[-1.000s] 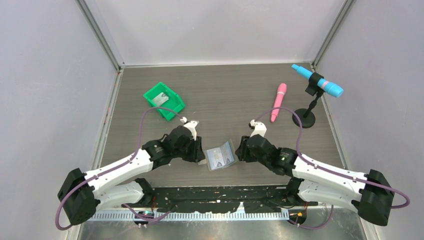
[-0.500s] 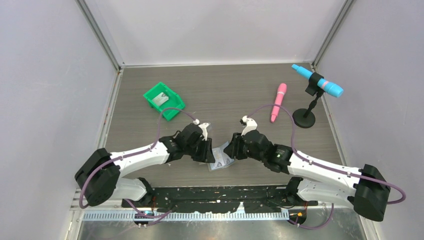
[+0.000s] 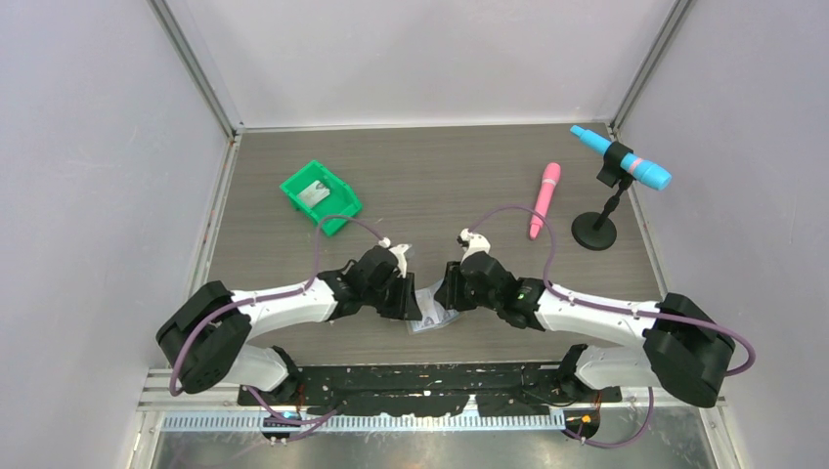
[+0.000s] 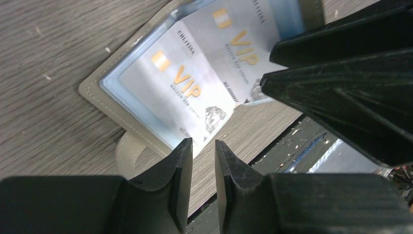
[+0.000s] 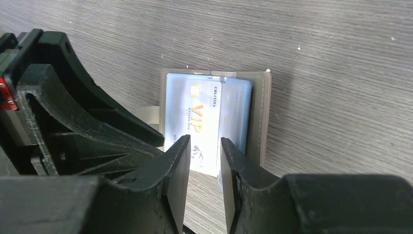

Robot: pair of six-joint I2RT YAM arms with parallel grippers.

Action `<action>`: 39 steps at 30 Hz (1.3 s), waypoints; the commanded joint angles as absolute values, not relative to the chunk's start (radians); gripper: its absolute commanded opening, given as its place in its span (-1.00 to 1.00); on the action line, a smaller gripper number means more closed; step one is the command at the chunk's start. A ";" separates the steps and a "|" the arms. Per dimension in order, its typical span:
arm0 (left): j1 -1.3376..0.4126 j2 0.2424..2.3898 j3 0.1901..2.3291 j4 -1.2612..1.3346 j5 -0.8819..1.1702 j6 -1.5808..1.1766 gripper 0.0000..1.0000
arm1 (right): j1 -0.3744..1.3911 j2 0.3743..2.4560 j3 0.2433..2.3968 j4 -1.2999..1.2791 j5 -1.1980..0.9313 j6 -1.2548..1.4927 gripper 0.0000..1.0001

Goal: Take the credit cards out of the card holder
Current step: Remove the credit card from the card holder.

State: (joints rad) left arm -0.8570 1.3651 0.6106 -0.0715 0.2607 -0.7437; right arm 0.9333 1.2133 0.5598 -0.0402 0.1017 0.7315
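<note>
The card holder [image 3: 430, 319] lies open on the table near its front edge, largely covered by both grippers. The left wrist view shows its pale stitched border [image 4: 95, 90], a grey tab [image 4: 129, 153] and two white credit cards with gold "VIP" print, one [image 4: 180, 92] in a clear pocket and one [image 4: 238, 44] beside it. In the right wrist view a card [image 5: 197, 122] sticks out of the holder [image 5: 263, 112] toward my right gripper [image 5: 204, 144]. That gripper is open a narrow gap, tips at the card's edge. My left gripper [image 4: 203, 146] is open narrowly at the holder's corner, with only table between its fingers.
A green bin [image 3: 321, 195] with a grey item inside stands at the back left. A pink pen-like object [image 3: 544, 198] lies at the back right, next to a blue device [image 3: 621, 161] on a black stand [image 3: 593, 233]. The black rail [image 3: 430, 376] runs just in front of the holder.
Both arms have moved inward over the card holder from either side and now hide most of it. Both sets of fingers have narrowed slightly.
</note>
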 commanded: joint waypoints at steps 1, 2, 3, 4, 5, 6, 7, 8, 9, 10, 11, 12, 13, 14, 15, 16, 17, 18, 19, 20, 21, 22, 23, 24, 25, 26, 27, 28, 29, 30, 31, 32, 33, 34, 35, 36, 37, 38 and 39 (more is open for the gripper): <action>-0.853 1.365 0.582 -0.041 0.206 -0.736 -0.52 | 0.914 1.243 0.519 0.074 0.069 0.728 -0.28; -0.853 1.365 0.574 -0.041 0.198 -0.734 -0.53 | 0.907 1.246 0.512 0.078 0.069 0.739 -0.29; -0.853 1.365 0.568 -0.041 0.191 -0.731 -0.55 | 0.903 1.253 0.499 0.079 0.070 0.745 -0.29; -0.853 1.365 0.563 -0.042 0.185 -0.728 -0.56 | 0.896 1.255 0.493 0.081 0.070 0.754 -0.29; -0.853 1.365 0.559 -0.044 0.180 -0.726 -0.58 | 0.893 1.257 0.480 0.083 0.071 0.764 -0.29; -0.853 1.365 0.556 -0.046 0.173 -0.724 -0.59 | 0.889 1.258 0.473 0.093 0.072 0.767 -0.29; -0.853 1.366 0.554 -0.046 0.170 -0.721 -0.61 | 0.889 1.258 0.463 0.097 0.070 0.770 -0.29; -0.853 1.366 0.551 -0.047 0.166 -0.720 -0.63 | 0.888 1.259 0.461 0.103 0.067 0.772 -0.29; -0.853 1.365 0.549 -0.047 0.162 -0.718 -0.64 | 0.888 1.261 0.459 0.103 0.063 0.772 -0.30; -0.853 1.365 0.547 -0.046 0.158 -0.716 -0.65 | 0.888 1.261 0.460 0.107 0.056 0.772 -0.30; -0.853 1.365 0.546 -0.046 0.154 -0.715 -0.65 | 0.888 1.261 0.462 0.109 0.052 0.773 -0.29; -0.853 1.364 0.546 -0.048 0.151 -0.713 -0.65 | 0.888 1.259 0.463 0.112 0.043 0.772 -0.30; -0.853 1.365 0.546 -0.048 0.150 -0.711 -0.65 | 0.888 1.258 0.465 0.114 0.038 0.773 -0.30; -0.853 1.366 0.545 -0.047 0.150 -0.710 -0.65 | 0.888 1.255 0.466 0.120 0.026 0.774 -0.29; -0.853 1.370 0.546 -0.046 0.149 -0.708 -0.66 | 0.888 1.252 0.466 0.136 0.021 0.776 -0.29; -0.853 1.372 0.545 -0.046 0.147 -0.707 -0.66 | 0.888 1.248 0.465 0.145 0.017 0.778 -0.29; -0.853 1.374 0.546 -0.045 0.147 -0.706 -0.66 | 0.888 1.248 0.466 0.159 0.016 0.782 -0.29; -0.853 1.378 0.545 -0.042 0.147 -0.706 -0.66 | 0.888 1.251 0.468 0.164 0.016 0.784 -0.29; -0.853 1.380 0.545 -0.039 0.148 -0.706 -0.67 | 0.888 1.255 0.470 0.174 -0.012 0.787 -0.29; -0.853 1.383 0.544 -0.039 0.150 -0.706 -0.67 | 0.887 1.268 0.477 0.177 -0.017 0.786 -0.29; -0.853 1.383 0.543 -0.037 0.151 -0.706 -0.67 | 0.887 1.276 0.480 0.180 -0.025 0.786 -0.29; -0.853 1.383 0.542 -0.037 0.151 -0.706 -0.68 | 0.887 1.293 0.484 0.182 -0.027 0.789 -0.29; -0.853 1.383 0.541 -0.037 0.151 -0.705 -0.68 | 0.887 1.300 0.485 0.192 -0.031 0.791 -0.29; -0.853 1.382 0.539 -0.037 0.150 -0.704 -0.68 | 0.887 1.313 0.482 0.199 -0.033 0.796 -0.29; -0.853 1.380 0.538 -0.038 0.149 -0.703 -0.69 | 0.886 1.319 0.480 0.212 -0.035 0.798 -0.29; -0.853 1.378 0.535 -0.039 0.145 -0.701 -0.68 | 0.885 1.331 0.477 0.217 -0.035 0.801 -0.29; -0.853 1.378 0.533 -0.040 0.141 -0.700 -0.69 | 0.883 1.346 0.476 0.226 -0.034 0.800 -0.29; -0.853 1.378 0.532 -0.041 0.139 -0.700 -0.69 | 0.880 1.354 0.474 0.231 -0.035 0.801 -0.29; -0.853 1.379 0.531 -0.040 0.139 -0.700 -0.69 | 0.879 1.369 0.472 0.242 -0.041 0.801 -0.29; -0.853 1.380 0.529 -0.041 0.139 -0.700 -0.69 | 0.875 1.377 0.469 0.247 -0.043 0.802 -0.29; -0.853 1.381 0.528 -0.039 0.139 -0.700 -0.69 | 0.873 1.390 0.468 0.255 -0.047 0.803 -0.29; -0.853 1.381 0.526 -0.038 0.138 -0.700 -0.70 | 0.870 1.396 0.463 0.266 -0.051 0.805 -0.29; -0.854 1.381 0.525 -0.038 0.138 -0.700 -0.70 | 0.870 1.405 0.461 0.271 -0.052 0.806 -0.29; -0.853 1.383 0.524 -0.038 0.137 -0.699 -0.70 | 0.869 1.408 0.457 0.278 -0.055 0.810 -0.29; -0.852 1.383 0.524 -0.039 0.136 -0.697 -0.70 | 0.869 1.415 0.452 0.281 -0.056 0.810 -0.29; -0.853 1.384 0.523 -0.039 0.134 -0.696 -0.70 | 0.866 1.416 0.449 0.288 -0.057 0.812 -0.29; -0.852 1.386 0.524 -0.040 0.132 -0.696 -0.70 | 0.866 1.419 0.443 0.291 -0.059 0.813 -0.29; -0.851 1.386 0.523 -0.040 0.132 -0.695 -0.70 | 0.863 1.420 0.440 0.299 -0.063 0.814 -0.29; -0.851 1.389 0.524 -0.040 0.132 -0.695 -0.70 | 0.863 1.421 0.435 0.304 -0.064 0.816 -0.29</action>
State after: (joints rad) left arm -0.8566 1.3735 0.5415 -0.0517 0.1684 -0.7238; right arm 0.8726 1.4117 0.4545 0.2604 -0.0605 0.8089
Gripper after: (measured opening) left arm 0.152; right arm 0.355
